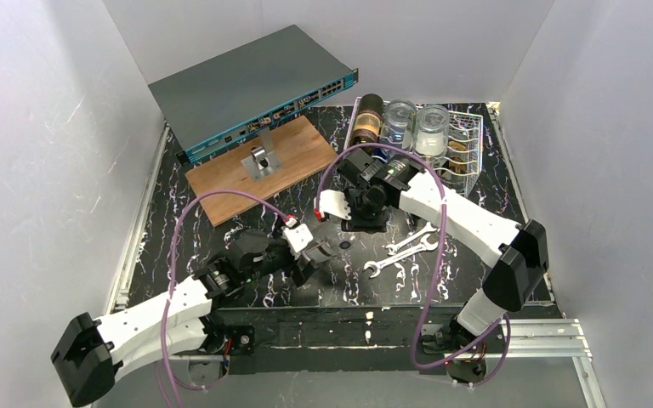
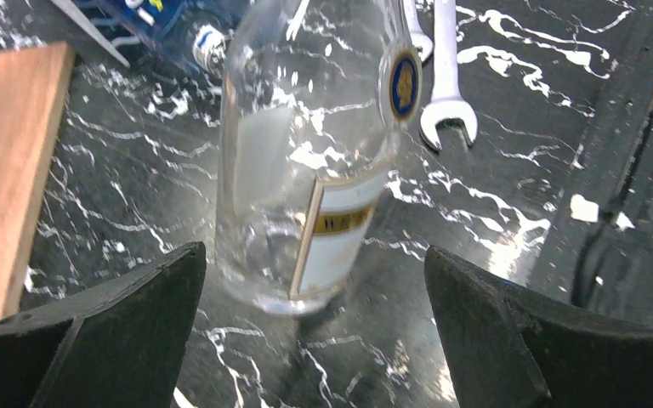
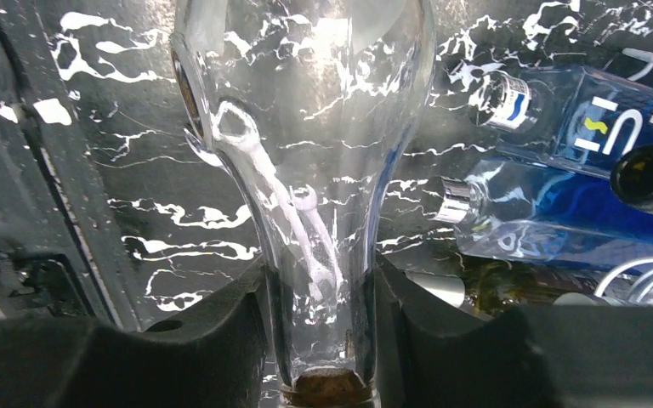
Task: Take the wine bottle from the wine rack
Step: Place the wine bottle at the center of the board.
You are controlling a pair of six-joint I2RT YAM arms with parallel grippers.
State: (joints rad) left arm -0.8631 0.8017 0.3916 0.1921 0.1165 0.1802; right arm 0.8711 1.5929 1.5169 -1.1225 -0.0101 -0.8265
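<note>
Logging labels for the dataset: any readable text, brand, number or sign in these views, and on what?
"LU": white letters, partly cut off, on the blue bottle.
Gold label band on the clear bottle: blurred, unreadable.
Label on the dark bottle, port markings on the network switch: too small.

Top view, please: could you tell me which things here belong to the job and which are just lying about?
Job in hand:
- clear wine bottle, gripped at its neck by the right gripper
- wine rack
- left gripper, open, facing the bottle

Lying about:
- network switch
- wooden board with metal bracket
- wrenches
</note>
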